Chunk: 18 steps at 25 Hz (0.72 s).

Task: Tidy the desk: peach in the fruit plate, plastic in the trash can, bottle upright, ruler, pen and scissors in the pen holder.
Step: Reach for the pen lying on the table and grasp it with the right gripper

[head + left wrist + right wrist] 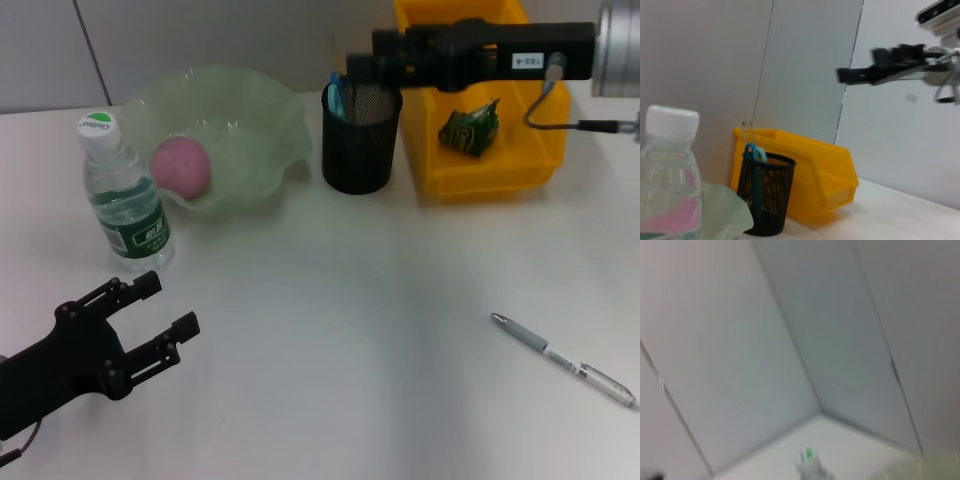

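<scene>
**Black mesh pen holder at the centre of a half-tidied desk**

Black mesh marks our landmark: the pen holder (361, 140) stands upright on the white desk (380, 330), and we place everything else from it. Blue scissor handles (336, 92) stick up out of its rim; in the left wrist view the same scissors (755, 151) rise from the holder (765, 194), with a thin clear strip beside them that may be the ruler, though we cannot tell.

To the left of the pen holder sits the pale green fruit plate (262, 118), with wavy edges, holding 1 pink peach (181, 166). Farther left still, touching the plate's rim, the water bottle (124, 196) stands upright, its white cap on.

Just right of the pen holder is the yellow trash bin (490, 176), and a crumpled green plastic wrapper (470, 129) lies inside it.

Our right gripper (352, 66) hangs directly above the pen holder, its black arm reaching in over the bin; its fingers are apart. The right wrist view gives us mostly blurred wall panels.

Well away from the pen holder, toward the near right of the desk, 1 silver pen (563, 359) lies flat and alone.

Our left gripper (160, 318) hovers near the front left of the desk, below the bottle, its 2 fingers spread and holding nothing.
</scene>
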Motion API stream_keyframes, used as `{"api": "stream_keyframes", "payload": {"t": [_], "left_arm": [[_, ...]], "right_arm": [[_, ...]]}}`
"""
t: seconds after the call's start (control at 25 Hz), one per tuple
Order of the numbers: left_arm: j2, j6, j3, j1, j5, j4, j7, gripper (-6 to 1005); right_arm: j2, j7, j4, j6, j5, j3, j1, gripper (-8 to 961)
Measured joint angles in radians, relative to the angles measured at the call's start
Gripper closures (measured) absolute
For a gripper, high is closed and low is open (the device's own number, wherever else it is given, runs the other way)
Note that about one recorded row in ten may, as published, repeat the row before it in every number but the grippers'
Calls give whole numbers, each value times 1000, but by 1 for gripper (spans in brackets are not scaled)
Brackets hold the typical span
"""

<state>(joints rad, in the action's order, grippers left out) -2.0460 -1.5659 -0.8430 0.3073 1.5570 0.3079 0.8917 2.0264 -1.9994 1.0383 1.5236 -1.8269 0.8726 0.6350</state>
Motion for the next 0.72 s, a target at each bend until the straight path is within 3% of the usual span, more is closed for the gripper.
{"api": "stream_keyframes", "payload": {"t": [0.04, 0.08, 0.16, 0.2, 0.24, 0.28, 0.36, 0.4, 0.72], "left_arm": [[0, 0, 0, 0, 0, 0, 0, 259], [0, 4, 0, 1, 0, 1, 3, 259], [0, 5, -1, 4, 0, 2, 3, 259], [0, 5, 0, 6, 0, 2, 4, 259], [0, 5, 0, 8, 0, 4, 4, 259], [0, 5, 0, 10, 0, 11, 4, 259], [0, 5, -1, 10, 0, 15, 4, 259], [4, 6, -5, 10, 0, 17, 4, 259], [11, 9, -12, 10, 0, 24, -3, 259]], "right_arm": [[0, 0, 0, 0, 0, 0, 0, 169], [4, -99, 112, 65, -89, -3, -1, 169], [7, -152, 176, 101, -137, -2, 0, 169], [12, -271, 294, 177, -245, 11, 8, 169], [12, -271, 294, 177, -245, 11, 8, 169], [17, -385, 390, 253, -347, 37, 28, 169], [20, -442, 433, 294, -401, 54, 41, 169], [22, -539, 485, 375, -516, 97, 80, 169], [32, -677, 439, 525, -835, 219, 199, 169]]}}
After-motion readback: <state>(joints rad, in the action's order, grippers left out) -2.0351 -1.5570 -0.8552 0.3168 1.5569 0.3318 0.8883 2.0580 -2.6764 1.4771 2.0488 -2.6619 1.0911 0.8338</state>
